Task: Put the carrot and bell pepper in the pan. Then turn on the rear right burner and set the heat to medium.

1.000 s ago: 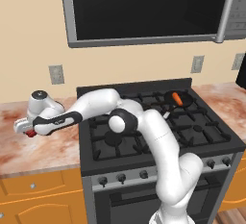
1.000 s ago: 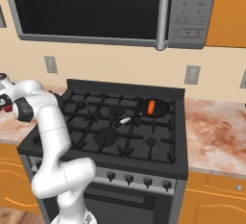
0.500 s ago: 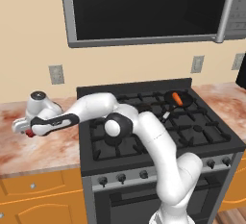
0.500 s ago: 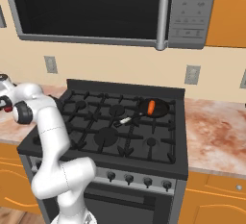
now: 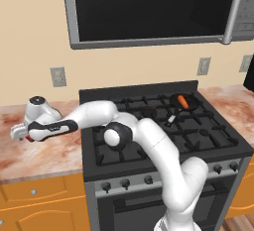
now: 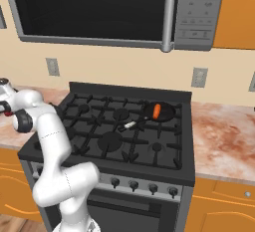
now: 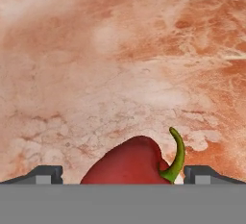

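Note:
The dark red bell pepper [image 7: 132, 163] with a green stem lies on the marble counter, between the two fingertips of my open gripper [image 7: 123, 175]. In the left base view the gripper [image 5: 22, 135] hangs low over the counter left of the stove, at the end of the outstretched arm. The orange carrot [image 5: 182, 101] [image 6: 157, 110] lies inside the black pan [image 5: 174, 98] [image 6: 167, 114], which sits on the stove's rear right grate. The pan covers the rear right burner. Its pale handle [image 6: 128, 125] points toward the stove's middle.
The black stove [image 5: 149, 145] stands right of the hand, with a row of knobs [image 5: 149, 179] [image 6: 144, 186] along its front. A microwave [image 5: 149, 7] hangs above. The marble counter [image 5: 44, 155] runs left of the stove and continues on its right [image 6: 224, 141].
The hand has eased a little lower and further left over the counter. Its jaws stayed open; carrot and pan have not moved.

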